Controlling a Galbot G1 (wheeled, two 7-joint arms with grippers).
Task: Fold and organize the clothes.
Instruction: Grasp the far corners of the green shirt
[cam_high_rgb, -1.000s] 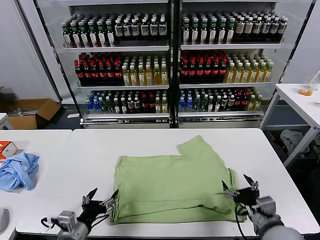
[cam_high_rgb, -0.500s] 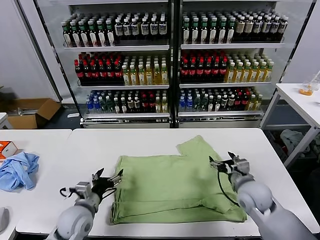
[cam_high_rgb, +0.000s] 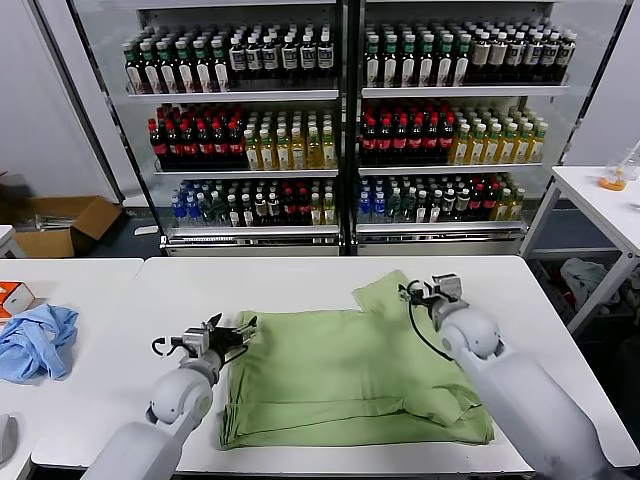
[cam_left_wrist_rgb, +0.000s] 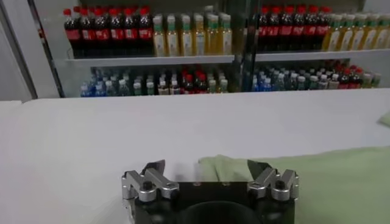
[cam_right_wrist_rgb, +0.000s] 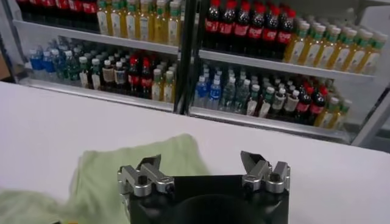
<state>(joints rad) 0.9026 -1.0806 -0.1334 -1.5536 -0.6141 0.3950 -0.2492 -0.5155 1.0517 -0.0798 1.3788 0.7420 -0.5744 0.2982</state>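
Observation:
A light green shirt (cam_high_rgb: 345, 370) lies flat on the white table (cam_high_rgb: 300, 280), its near part folded over and one sleeve (cam_high_rgb: 392, 292) sticking out toward the far right. My left gripper (cam_high_rgb: 230, 328) hovers open at the shirt's far left corner, nothing between its fingers. In the left wrist view the left gripper (cam_left_wrist_rgb: 207, 165) has the green fabric (cam_left_wrist_rgb: 317, 176) just ahead of it. My right gripper (cam_high_rgb: 415, 293) is open beside the sleeve's right edge. Seen from the right wrist, the right gripper (cam_right_wrist_rgb: 200, 159) holds nothing and the sleeve (cam_right_wrist_rgb: 116, 167) lies under its one side.
A crumpled blue cloth (cam_high_rgb: 35, 340) and an orange box (cam_high_rgb: 12, 297) lie on the left table. Glass-door fridges full of bottles (cam_high_rgb: 340, 130) stand behind. A cardboard box (cam_high_rgb: 65, 225) sits on the floor at the left; another white table (cam_high_rgb: 600, 200) stands at the right.
Both arms have moved from the table's front edge toward the far side: the left gripper up along the shirt's left edge, the right gripper up to the sleeve. Both stayed open.

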